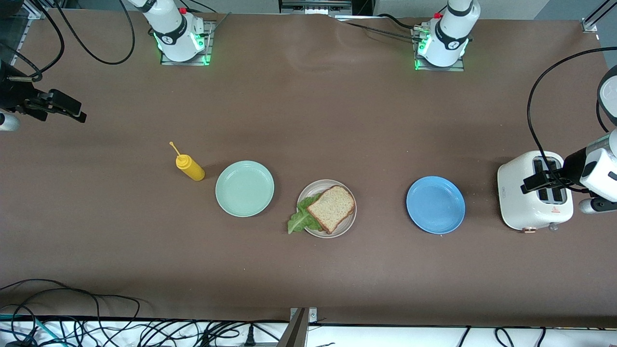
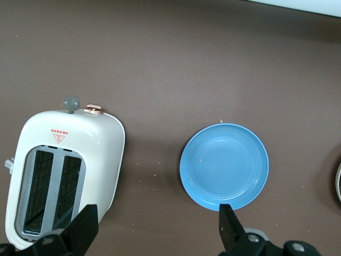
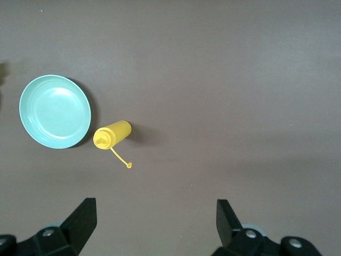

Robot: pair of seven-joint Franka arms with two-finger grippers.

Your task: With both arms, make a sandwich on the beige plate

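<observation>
Item: beige plate point(image 1: 348, 224) at table centre, holding a speckled bread slice point(image 1: 331, 207) over a lettuce leaf point(image 1: 301, 218) that spills off the rim at eight o'clock. Mint-green plate point(image 1: 244, 188) at its nine o'clock, yellow squeeze bottle point(image 1: 190, 166) past that; blue plate point(image 1: 435, 205) at three o'clock, then white toaster point(image 1: 523, 197). My left gripper point(image 1: 542, 180) hangs over the toaster, fingers spread, empty. My right gripper point(image 1: 65, 108) waits over bare table at its arm's end, fingers apart, empty.

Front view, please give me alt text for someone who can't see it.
A bread slice over a lettuce leaf sits on a beige plate between a mint-green plate and a blue plate. A yellow squeeze bottle and a white toaster stand toward the table's ends.
</observation>
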